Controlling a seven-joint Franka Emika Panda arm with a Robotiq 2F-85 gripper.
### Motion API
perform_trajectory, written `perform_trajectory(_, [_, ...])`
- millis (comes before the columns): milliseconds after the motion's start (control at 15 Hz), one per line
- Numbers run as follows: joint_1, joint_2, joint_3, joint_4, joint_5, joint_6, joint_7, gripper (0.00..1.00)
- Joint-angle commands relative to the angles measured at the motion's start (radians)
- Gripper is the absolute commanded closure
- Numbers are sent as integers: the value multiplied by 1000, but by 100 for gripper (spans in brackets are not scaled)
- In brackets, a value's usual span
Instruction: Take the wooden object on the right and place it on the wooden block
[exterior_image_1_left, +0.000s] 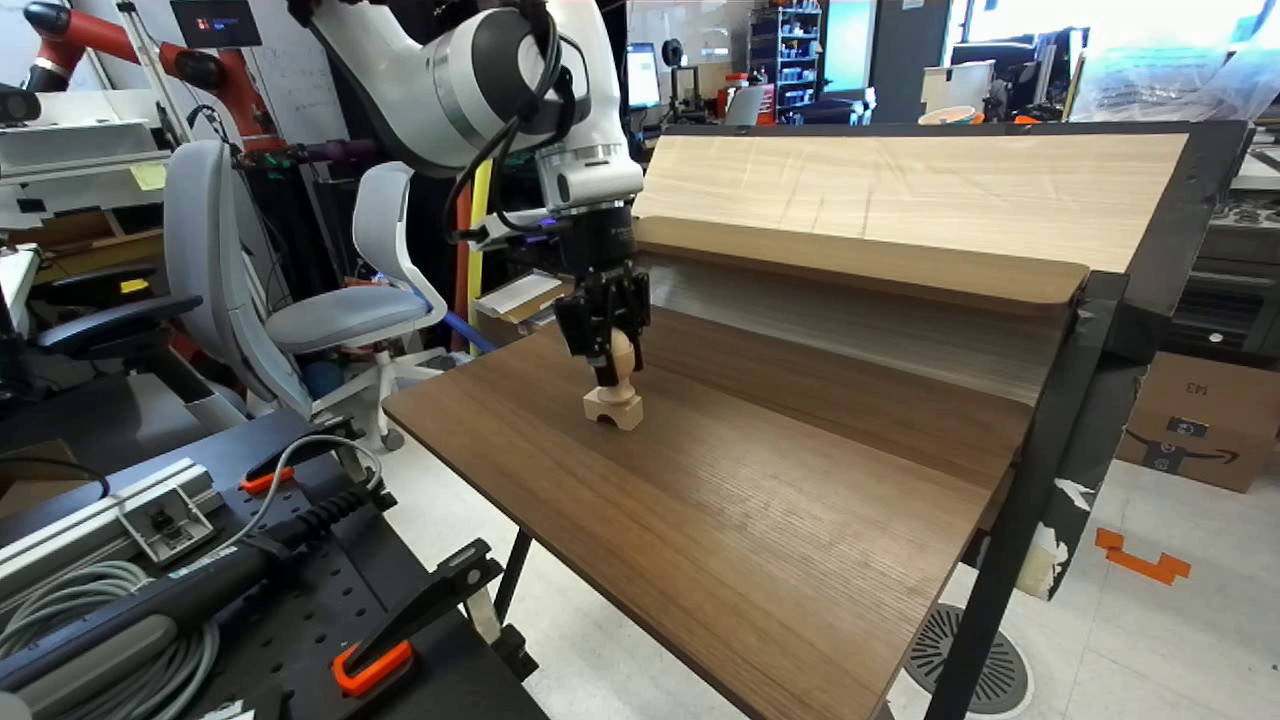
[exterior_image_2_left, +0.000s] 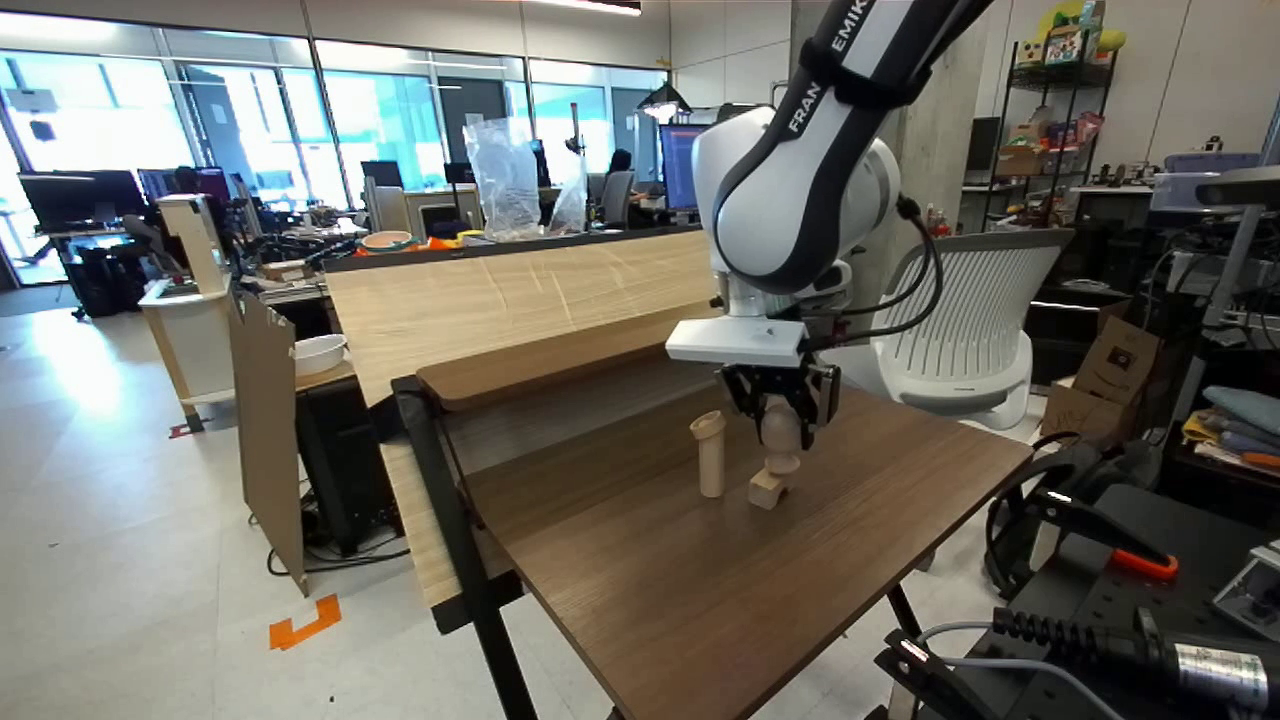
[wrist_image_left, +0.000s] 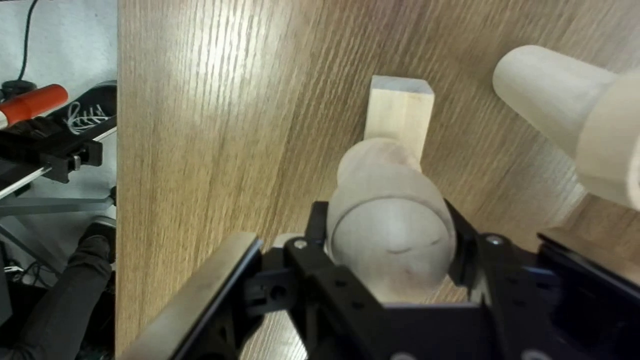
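- A wooden object (exterior_image_1_left: 622, 353), its round head clasped between the jaws of the gripper (wrist_image_left: 390, 232), stands roughly upright on or just above the wooden block (exterior_image_2_left: 768, 489); from here, I cannot tell which.
- Likely light, stiff, slightly slippery wood, best held at its widest girth.
- A wooden cylinder (exterior_image_2_left: 711, 460) stands close, toward the shelf (exterior_image_1_left: 860, 255), leaving freer room along the tabletop (exterior_image_1_left: 780, 540).
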Motion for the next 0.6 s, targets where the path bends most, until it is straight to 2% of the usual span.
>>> perform_trajectory(0, [21,25,-12,31,2,13,17,72])
perform_trajectory(533, [21,38,-10,46,11,13,19,72])
